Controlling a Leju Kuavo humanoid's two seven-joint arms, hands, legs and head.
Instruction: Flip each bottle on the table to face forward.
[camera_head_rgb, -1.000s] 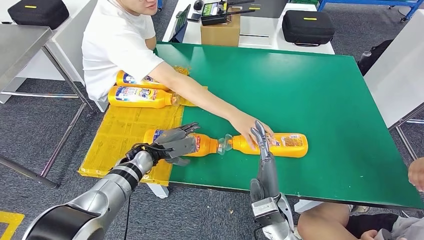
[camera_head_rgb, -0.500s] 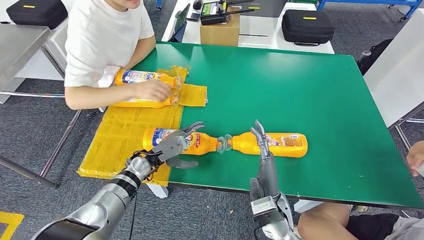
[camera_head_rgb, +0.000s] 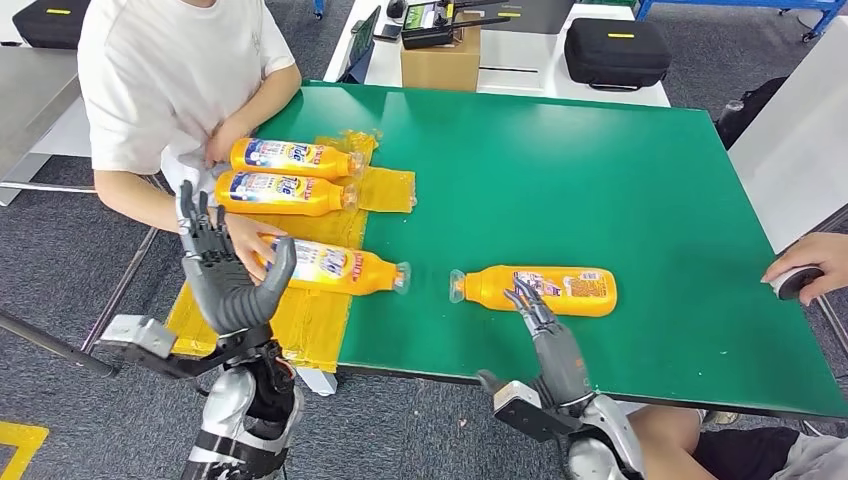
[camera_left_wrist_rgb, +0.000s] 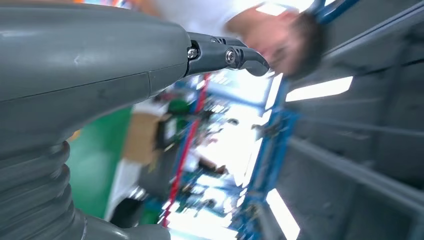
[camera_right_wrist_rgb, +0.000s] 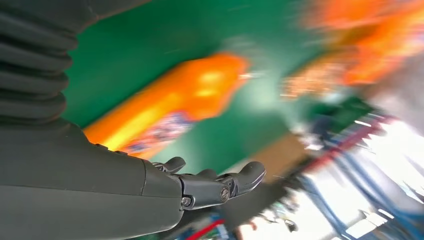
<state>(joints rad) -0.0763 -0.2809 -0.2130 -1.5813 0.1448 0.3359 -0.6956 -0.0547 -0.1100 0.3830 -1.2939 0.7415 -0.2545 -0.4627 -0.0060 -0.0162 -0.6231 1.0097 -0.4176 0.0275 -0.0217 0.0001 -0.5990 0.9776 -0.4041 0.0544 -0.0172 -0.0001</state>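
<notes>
Several orange bottles lie on their sides. One bottle rests on the green table, cap toward the left; my right hand hovers just in front of it, open, holding nothing. The right wrist view shows that bottle blurred past my right hand. A second bottle lies across the yellow mat and the table edge, a person's hand on its base. My left hand is raised upright in front of it, open and empty. Two more bottles lie on the mat.
A person in a white shirt sits at the table's left side. Another person's hand holds a small object at the right edge. A cardboard box and a black case stand beyond the far edge.
My left hand moved away from the left bottle and rose upright. My right hand moved down toward the right bottle. The person moved the left bottle leftward, and two bottles now lie on the mat.
</notes>
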